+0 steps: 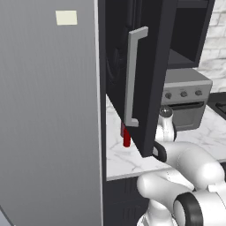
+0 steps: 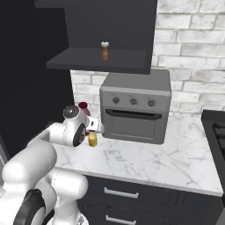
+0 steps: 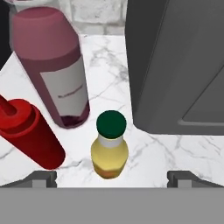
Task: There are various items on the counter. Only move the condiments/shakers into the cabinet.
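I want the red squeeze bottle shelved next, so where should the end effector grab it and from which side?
Probably around the round body of the red squeeze bottle, below its narrow nozzle, coming level from the open counter side. The wine bottle stands close behind and the small yellow bottle beside it.

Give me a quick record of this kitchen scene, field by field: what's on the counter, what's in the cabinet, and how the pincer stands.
counter: white marble, toaster oven at the back by the brick wall
items by oven: red squeeze bottle, yellow bottle with green cap, maroon labelled bottle, all upright
cabinet: black, door swung open, grey bar handle
cabinet shelf: brown shaker with white top already there
pincer: open, empty, the yellow bottle ahead of its tips
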You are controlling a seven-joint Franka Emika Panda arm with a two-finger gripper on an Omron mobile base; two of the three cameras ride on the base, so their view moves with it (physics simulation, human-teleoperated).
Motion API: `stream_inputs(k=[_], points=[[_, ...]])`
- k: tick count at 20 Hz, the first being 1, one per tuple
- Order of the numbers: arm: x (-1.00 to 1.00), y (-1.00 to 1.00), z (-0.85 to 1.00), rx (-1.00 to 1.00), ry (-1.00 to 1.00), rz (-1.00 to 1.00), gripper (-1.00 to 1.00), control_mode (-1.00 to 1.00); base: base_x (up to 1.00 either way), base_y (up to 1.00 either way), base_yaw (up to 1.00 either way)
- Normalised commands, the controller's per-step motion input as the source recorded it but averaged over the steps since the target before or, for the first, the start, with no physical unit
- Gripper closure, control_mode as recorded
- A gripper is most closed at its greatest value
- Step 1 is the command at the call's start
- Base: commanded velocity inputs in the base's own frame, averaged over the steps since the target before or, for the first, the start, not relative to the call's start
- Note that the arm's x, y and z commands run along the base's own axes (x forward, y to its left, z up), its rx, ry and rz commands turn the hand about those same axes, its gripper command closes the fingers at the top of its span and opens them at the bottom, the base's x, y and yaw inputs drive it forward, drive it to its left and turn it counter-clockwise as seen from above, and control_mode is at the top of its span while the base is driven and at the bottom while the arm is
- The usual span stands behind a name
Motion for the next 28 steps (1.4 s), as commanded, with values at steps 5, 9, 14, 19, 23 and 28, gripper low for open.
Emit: stream_inputs(k=[5, 9, 14, 19, 23, 28], points=[[0.07, 0.00, -0.09, 0.00, 0.00, 0.00, -1.00, -1.00, 0.00, 0.00, 0.00], [0.14, 0.00, -0.06, 0.00, 0.00, 0.00, -1.00, -1.00, 0.00, 0.00, 0.00], [0.11, 0.00, -0.07, 0.00, 0.00, 0.00, -1.00, -1.00, 0.00, 0.00, 0.00], [0.08, 0.00, -0.03, 0.00, 0.00, 0.00, -1.00, -1.00, 0.00, 0.00, 0.00], [0.06, 0.00, 0.00, 0.00, 0.00, 0.00, -1.00, -1.00, 0.00, 0.00, 0.00], [0.07, 0.00, 0.00, 0.00, 0.00, 0.00, -1.00, -1.00, 0.00, 0.00, 0.00]])
